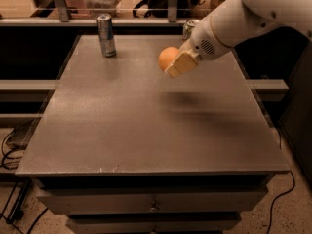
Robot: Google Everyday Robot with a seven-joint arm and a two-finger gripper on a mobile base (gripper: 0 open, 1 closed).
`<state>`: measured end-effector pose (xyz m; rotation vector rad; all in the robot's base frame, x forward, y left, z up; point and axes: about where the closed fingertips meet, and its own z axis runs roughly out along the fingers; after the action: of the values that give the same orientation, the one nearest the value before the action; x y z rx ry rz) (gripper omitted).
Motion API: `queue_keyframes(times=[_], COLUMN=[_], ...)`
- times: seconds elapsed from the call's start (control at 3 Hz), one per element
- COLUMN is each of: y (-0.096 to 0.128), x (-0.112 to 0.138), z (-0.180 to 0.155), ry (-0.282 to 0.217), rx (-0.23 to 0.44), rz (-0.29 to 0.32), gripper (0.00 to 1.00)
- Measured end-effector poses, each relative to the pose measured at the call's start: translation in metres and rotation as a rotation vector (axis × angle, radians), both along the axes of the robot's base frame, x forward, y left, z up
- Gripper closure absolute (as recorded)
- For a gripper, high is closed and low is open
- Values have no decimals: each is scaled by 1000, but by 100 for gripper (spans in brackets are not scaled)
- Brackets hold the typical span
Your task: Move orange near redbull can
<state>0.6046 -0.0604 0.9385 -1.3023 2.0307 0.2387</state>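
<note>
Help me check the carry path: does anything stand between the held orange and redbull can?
Nothing visible. The tool holds the orange above the tabletop, toward the back; only bare surface lies between it and the redbull can at back left.

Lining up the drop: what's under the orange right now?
Only bare table and a shadow show under the orange, held in the air by the gripper. The gripper covers the orange's right side, and the arm hides most of a second can behind it.
</note>
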Motion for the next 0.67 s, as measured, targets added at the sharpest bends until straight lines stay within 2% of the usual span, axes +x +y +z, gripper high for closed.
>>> queue_keyframes(times=[0.33, 0.67], y=[38, 38], x=[42, 42], z=[-17, -17], ry=[7, 7], rx=[53, 53], rz=[0, 0], gripper=[100, 100])
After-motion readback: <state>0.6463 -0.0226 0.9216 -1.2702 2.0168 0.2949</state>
